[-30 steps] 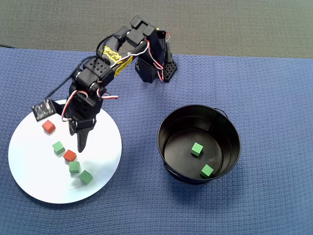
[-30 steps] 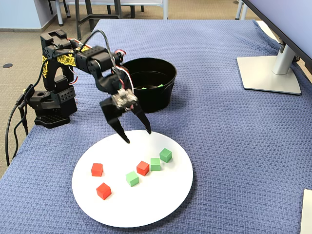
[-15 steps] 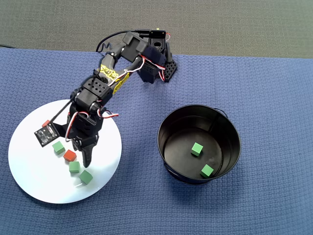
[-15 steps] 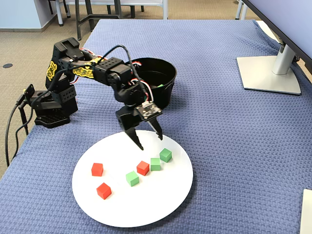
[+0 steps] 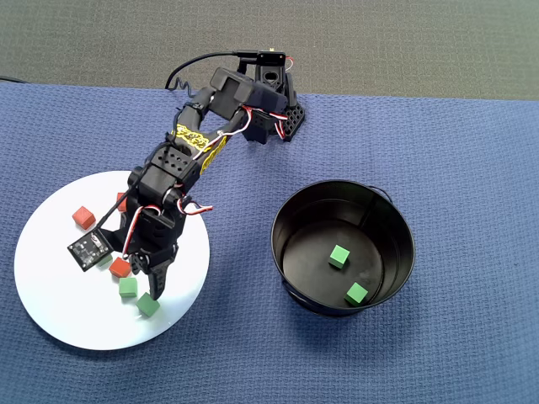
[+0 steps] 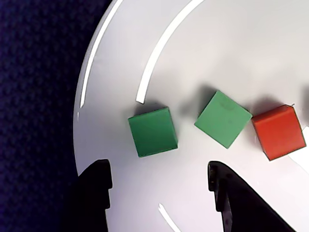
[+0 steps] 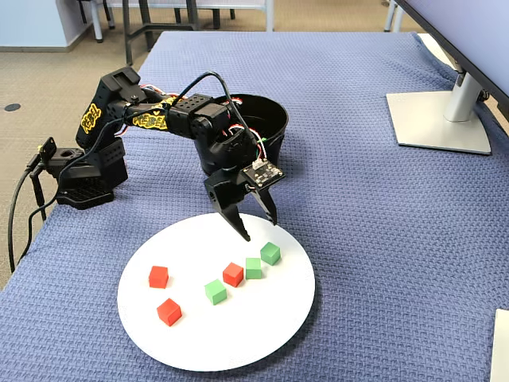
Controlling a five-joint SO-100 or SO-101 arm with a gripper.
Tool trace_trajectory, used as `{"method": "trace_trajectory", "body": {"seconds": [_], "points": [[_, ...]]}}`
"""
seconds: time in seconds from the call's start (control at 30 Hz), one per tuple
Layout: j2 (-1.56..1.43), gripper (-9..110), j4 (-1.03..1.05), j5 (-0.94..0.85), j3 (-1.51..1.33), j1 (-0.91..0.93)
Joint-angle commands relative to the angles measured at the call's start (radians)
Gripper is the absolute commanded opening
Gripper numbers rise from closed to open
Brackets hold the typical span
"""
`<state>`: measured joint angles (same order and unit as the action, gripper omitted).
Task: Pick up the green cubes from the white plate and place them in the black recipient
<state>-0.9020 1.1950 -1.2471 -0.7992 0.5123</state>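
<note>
The white plate (image 5: 50, 290) (image 7: 238, 338) (image 6: 217, 48) lies on the blue cloth. In the fixed view it carries three green cubes (image 7: 270, 253) (image 7: 254, 268) (image 7: 215, 291) and three red ones. My gripper (image 5: 149, 284) (image 7: 259, 229) (image 6: 159, 168) hovers open and empty over the plate's edge. In the wrist view one green cube (image 6: 153, 131) sits just ahead of the gap between the fingers. A second green cube (image 6: 223, 119) and a red cube (image 6: 278, 132) lie to its right. The black recipient (image 5: 290, 227) (image 7: 270, 151) holds two green cubes (image 5: 338, 256) (image 5: 356, 294).
The arm's base (image 5: 269, 118) (image 7: 79, 179) stands at the cloth's back edge with a cable trailing off. A grey monitor stand (image 7: 437, 119) sits far right in the fixed view. The wrist camera board (image 5: 87, 250) covers part of the plate from above.
The arm has stretched further across the plate toward the two green cubes near its edge and come lower. The gripper stayed open. No cube has moved.
</note>
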Motion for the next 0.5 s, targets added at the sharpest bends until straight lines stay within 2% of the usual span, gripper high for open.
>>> {"method": "trace_trajectory", "body": {"seconds": [0.0, 0.47], "points": [[0.002, 17, -0.009, -0.012, 0.087, -0.026], [0.109, 17, -0.031, 0.005, 0.172, -0.043]]}}
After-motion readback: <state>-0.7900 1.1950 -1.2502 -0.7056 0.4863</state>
